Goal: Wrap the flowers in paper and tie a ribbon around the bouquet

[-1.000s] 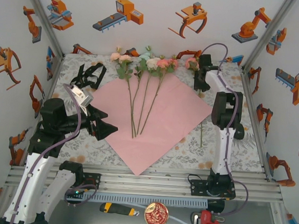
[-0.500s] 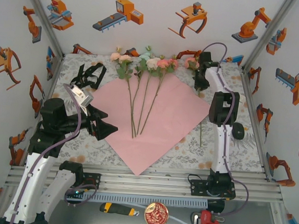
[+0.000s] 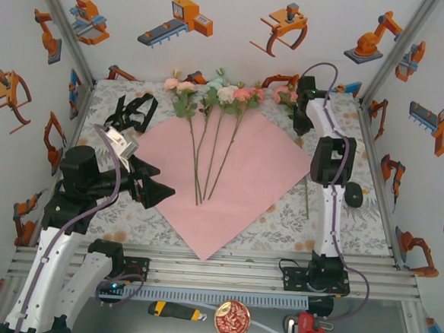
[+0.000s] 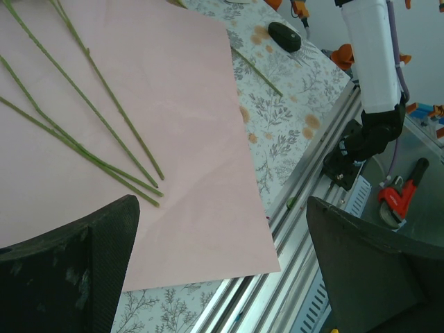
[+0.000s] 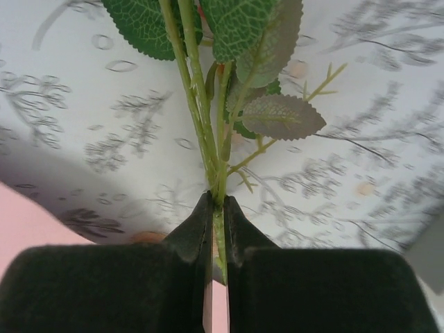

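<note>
**Item: flower-wrapping bench, one stem in transfer**

- **Paper** (image 3: 232,179): pink face up, laid cornerwise on the tablecloth (image 3: 286,224).
- **Flowers** (image 3: 228,95): four lie on the paper, blooms past its far edge, stem ends meeting near its middle.
- **Single flower** (image 5: 202,111): off the paper's right corner, clamped in the right pincer.
- **Right pincer** (image 5: 216,208): jaws nearly together on that flower's stem, just below the leaves (image 5: 277,116).
- **Left pincer** (image 4: 222,270): spread wide, holding nothing, over the paper's left edge.
- **Ribbon** (image 3: 130,110): loose heap beyond the paper's left corner, untouched.

**Risks (judged):**
- The stem is thin and smooth, so it may slip or swivel in the pinch.
- The long free end trails toward the paper's near right side and could snag the edge and drag the sheet.
- A careless set-down could knock the four stems apart.

**Unclear:**
- From above, the right arm covers its own fingers.
- I cannot tell how firmly the stem's lower end touches the cloth.
- A small dark oval (image 4: 284,36) right of the paper cannot be identified.
</note>
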Available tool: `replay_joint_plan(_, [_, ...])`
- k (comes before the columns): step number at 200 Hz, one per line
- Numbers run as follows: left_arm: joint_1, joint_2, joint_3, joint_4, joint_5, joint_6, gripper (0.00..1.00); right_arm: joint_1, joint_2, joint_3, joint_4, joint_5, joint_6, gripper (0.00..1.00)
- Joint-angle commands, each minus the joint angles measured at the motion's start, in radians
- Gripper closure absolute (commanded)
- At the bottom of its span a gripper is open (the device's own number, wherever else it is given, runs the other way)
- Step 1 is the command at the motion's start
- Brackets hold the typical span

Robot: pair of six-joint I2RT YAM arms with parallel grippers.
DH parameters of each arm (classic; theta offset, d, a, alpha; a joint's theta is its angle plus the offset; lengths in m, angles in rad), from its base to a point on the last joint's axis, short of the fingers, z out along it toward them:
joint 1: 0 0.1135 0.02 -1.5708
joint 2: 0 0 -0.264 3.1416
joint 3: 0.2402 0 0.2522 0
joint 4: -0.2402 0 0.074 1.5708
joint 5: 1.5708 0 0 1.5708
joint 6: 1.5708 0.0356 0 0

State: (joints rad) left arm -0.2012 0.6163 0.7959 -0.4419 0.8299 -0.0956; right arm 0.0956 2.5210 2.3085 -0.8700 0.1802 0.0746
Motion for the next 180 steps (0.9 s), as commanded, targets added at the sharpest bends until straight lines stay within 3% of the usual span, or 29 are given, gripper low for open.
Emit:
replay_joint_plan(1, [0.009, -0.01, -0.001, -0.004, 0.003, 0.016, 0.03, -0.006, -0.162, -0.041, 0.045, 0.177, -0.082, 0.97])
replay_joint_plan(25, [0.009, -0.012, -0.003, -0.004, -0.008, 0.018, 0.03, 0.0, -0.269, -0.111, 0.104, 0.262, -0.126, 0.99])
replay_joint_plan(48, [0.012, -0.01, 0.001, -0.009, -0.016, 0.02, 0.03, 0.013, -0.372, -0.184, 0.148, 0.232, -0.11, 1.0])
replay_joint_plan(76, [0.013, -0.015, -0.001, -0.011, -0.022, 0.019, 0.03, 0.019, -0.486, -0.268, 0.174, 0.08, 0.006, 1.0])
replay_joint_plan(107, [0.013, -0.011, 0.0, -0.01, -0.024, 0.019, 0.03, 0.022, -0.603, -0.441, 0.318, -0.135, 0.246, 1.0])
replay_joint_plan(132, [0.013, -0.011, 0.0, -0.01, -0.025, 0.018, 0.03, 0.041, -0.607, -0.515, 0.416, -0.236, 0.447, 1.0])
replay_joint_plan(180, [0.013, -0.016, 0.0, -0.014, -0.028, 0.022, 0.03, 0.161, -0.525, -0.588, 0.574, -0.189, 0.626, 1.0])
